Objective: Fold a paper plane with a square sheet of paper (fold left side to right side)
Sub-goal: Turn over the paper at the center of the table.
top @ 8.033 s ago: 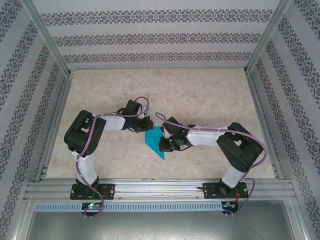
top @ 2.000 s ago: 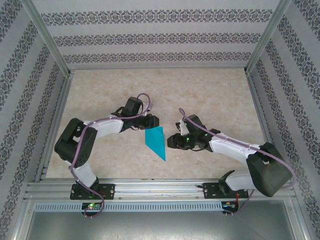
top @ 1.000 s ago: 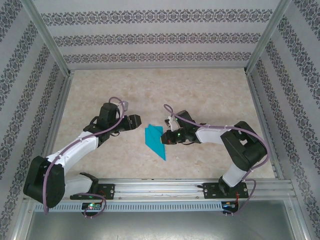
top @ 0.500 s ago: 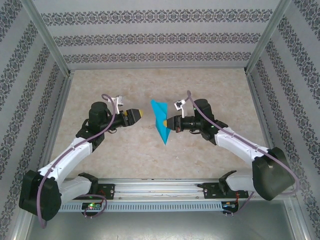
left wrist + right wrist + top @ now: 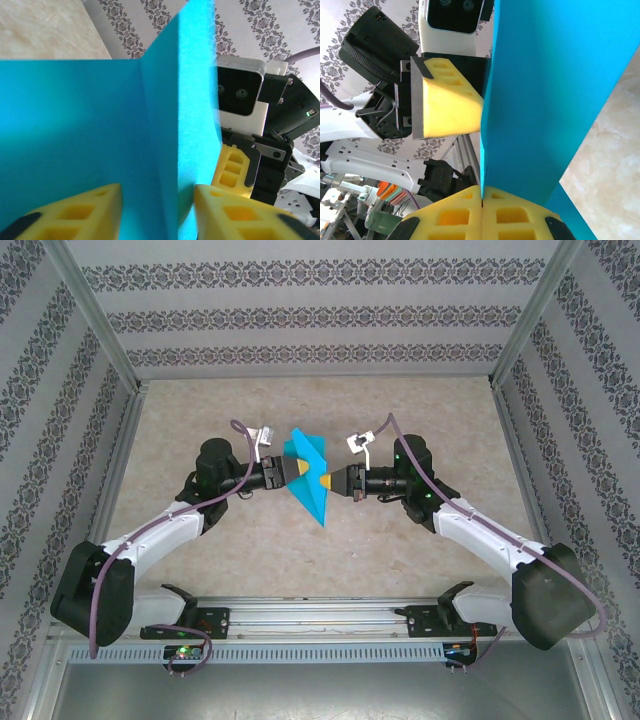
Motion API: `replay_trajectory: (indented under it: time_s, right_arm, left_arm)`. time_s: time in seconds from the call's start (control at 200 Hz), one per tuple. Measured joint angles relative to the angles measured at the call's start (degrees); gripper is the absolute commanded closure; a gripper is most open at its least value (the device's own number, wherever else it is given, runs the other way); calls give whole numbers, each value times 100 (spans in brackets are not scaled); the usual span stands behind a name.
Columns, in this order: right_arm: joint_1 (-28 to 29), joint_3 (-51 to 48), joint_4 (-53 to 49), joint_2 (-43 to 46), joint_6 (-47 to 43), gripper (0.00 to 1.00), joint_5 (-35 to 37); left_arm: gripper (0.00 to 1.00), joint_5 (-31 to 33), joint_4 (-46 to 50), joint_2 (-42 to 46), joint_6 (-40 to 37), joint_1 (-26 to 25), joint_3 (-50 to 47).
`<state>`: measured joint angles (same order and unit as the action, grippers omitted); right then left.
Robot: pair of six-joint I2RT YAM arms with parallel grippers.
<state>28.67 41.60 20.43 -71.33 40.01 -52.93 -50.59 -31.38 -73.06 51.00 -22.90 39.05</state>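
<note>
At mid-frame in the top view, the paper hung over the tabletop between both hands. The right hand was clenched on its edge (fingertips pressed together). The left hand straddled a flap, fingers apart; whether it gripped, I cannot tell.
</note>
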Motion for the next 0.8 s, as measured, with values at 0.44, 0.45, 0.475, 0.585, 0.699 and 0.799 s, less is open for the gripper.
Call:
replay_trajectory:
  time_s: [0.44, 0.45, 0.475, 0.585, 0.699, 0.799]
  right_arm:
    - [-85, 0, 79, -90, 289, 70, 122]
    - [-92, 0, 76, -79, 306, 68, 138]
    - [-131, 0, 59, -50, 326, 64, 173]
    - [-330, -33, -166, 284, 385, 48, 446]
    - [-490, -166, -463, 839, 363, 36, 702]
    - [-520, -404, -638, 1176, 348, 28, 804]
  left_arm:
    - [96, 173, -61, 9, 7, 0, 0]
    - [96, 177, -61, 11, 7, 0, 0]
    - [96, 199, -61, 17, 4, 0, 0]
    - [97, 313, -61, 85, 4, -13, 0]
    - [97, 411, -61, 155, 4, -63, 0]
    - [97, 444, -68, 160, 4, -74, 0]
